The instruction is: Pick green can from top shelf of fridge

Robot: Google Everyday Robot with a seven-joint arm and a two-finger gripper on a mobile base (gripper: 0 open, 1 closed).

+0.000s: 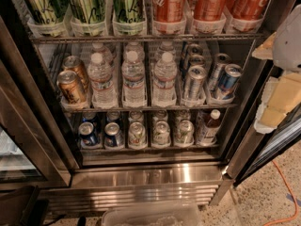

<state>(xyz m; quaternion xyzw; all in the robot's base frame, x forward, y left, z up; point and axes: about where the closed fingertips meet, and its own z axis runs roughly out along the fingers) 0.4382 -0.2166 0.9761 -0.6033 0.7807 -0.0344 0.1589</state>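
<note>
Speckled floor shows at the lower right, with an orange cable [288,197] trailing across it, and a clear plastic bin [150,215] sits at the bottom edge in front of the fridge [141,177].

At the right edge, level with the top 2 racks and outside the fridge's right post, is the pale grey-white gripper [286,41], with beige pieces just below it. It is spread wide open, and it touches no can.

Well to its left, the top shelf [141,37] carries a front row of 6 cans in white lanes with clear stops. The green can [127,1] stands upright as the 3rd from the left. 2 yellower olive cans [87,4] are on its left and 3 red cola cans [169,4] on its right.

On the rack below are 2 copper-coloured cans [71,86] at the left, 3 lanes of water bottles [134,76] in the middle, then silver cans [193,81] and a blue can [228,81].

The lowest rack holds 2 blue cans [88,133], several silver cans [161,133] and a white-capped bottle [208,126].
</note>
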